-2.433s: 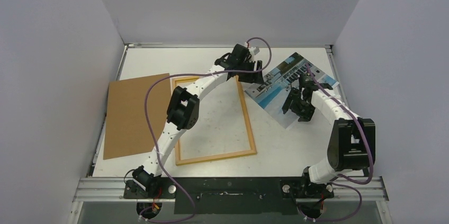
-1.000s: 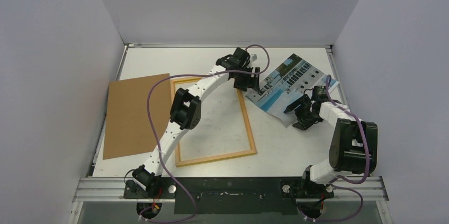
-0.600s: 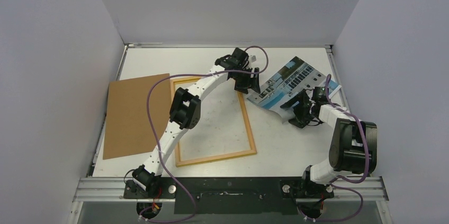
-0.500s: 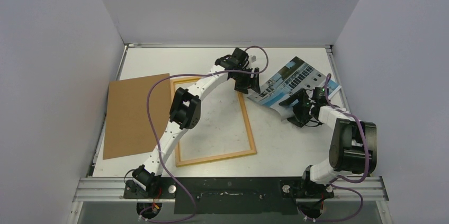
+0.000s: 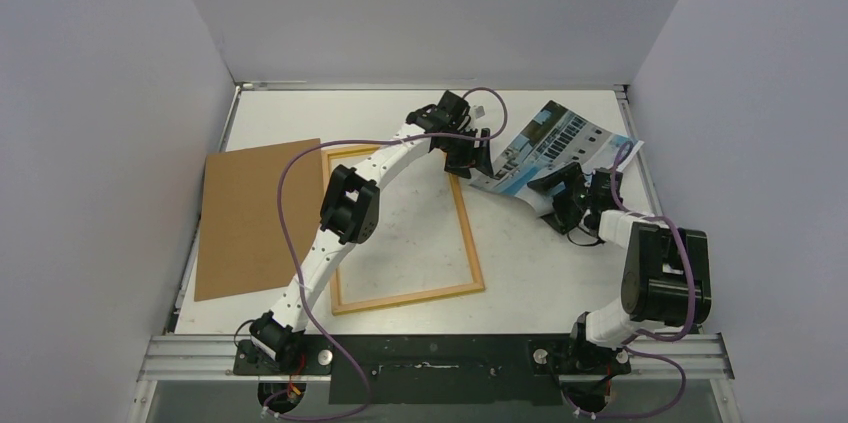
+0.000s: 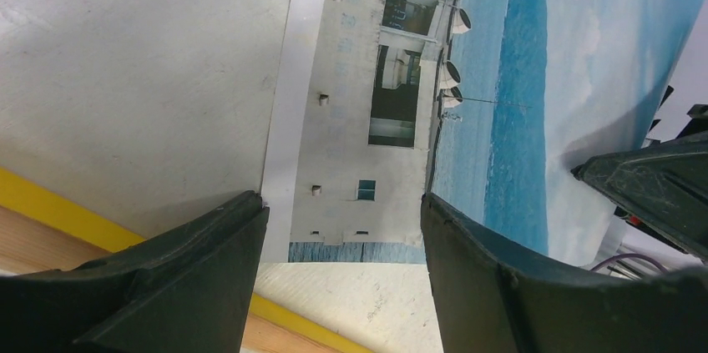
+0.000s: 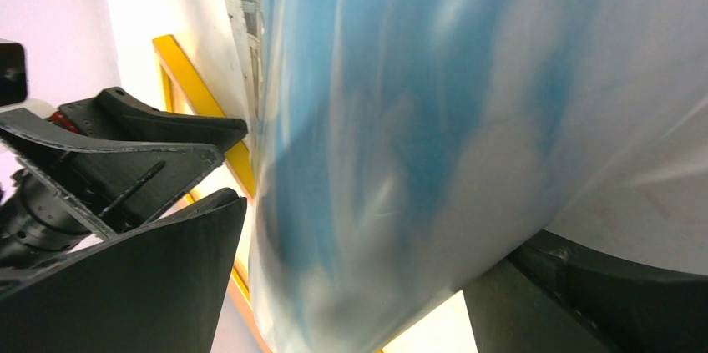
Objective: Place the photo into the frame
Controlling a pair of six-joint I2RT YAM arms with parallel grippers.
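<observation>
The photo (image 5: pixel 552 148) lies on the table (image 5: pixel 540 268) just right of the frame (image 5: pixel 474 243). Its left corner is close to the frame's far right corner and its near edge is bowed up off the surface. The right gripper (image 5: pixel 560 198) is at that raised edge with its jaws wide apart, one finger under the sheet and one over it, clamping nothing. The left gripper (image 5: pixel 472 161) hangs over the left corner, jaws partly open astride the white margin and gripping nothing.

This looks like the pick-up step: the photo is outside the frame and not yet held. Next the right jaws should close on the lifted edge. The sheet then has to go left, be squared to the opening and be laid flat inside the rails. The brown board (image 5: pixel 255 218) lies left of the frame.

The right wrist view is mostly a blurred blue sheet. Whether the left fingertips touch the paper cannot be told, and the arm hides part of the frame.
</observation>
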